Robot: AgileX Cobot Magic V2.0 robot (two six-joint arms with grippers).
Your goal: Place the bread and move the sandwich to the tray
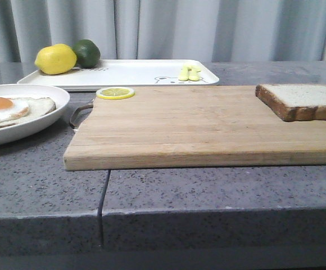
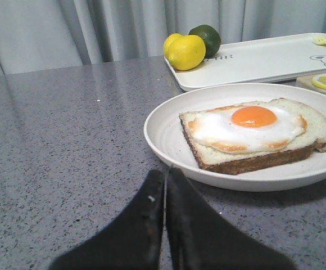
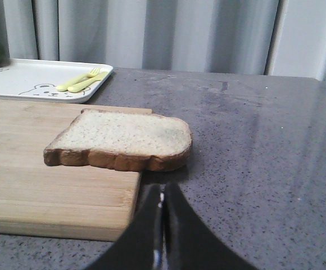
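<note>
A slice of bread (image 1: 305, 99) (image 3: 123, 139) lies on the right end of the wooden cutting board (image 1: 197, 126), hanging a little over its edge. On the left, a round white plate (image 1: 17, 121) (image 2: 168, 135) carries the open sandwich (image 2: 258, 135) (image 1: 14, 111): one slice topped with a fried egg. The white tray (image 1: 135, 72) (image 2: 264, 59) (image 3: 17, 81) sits behind the board. My left gripper (image 2: 164, 171) is shut and empty, just short of the plate's rim. My right gripper (image 3: 162, 187) is shut and empty, close to the bread. Neither gripper shows in the front view.
On the tray's left end rest a lemon (image 1: 55, 59) and a lime (image 1: 87, 53); a small yellow fork and spoon (image 1: 189, 73) lie on its right end. A lemon slice (image 1: 115, 93) sits on the board's far left corner. Grey curtains hang behind the stone counter.
</note>
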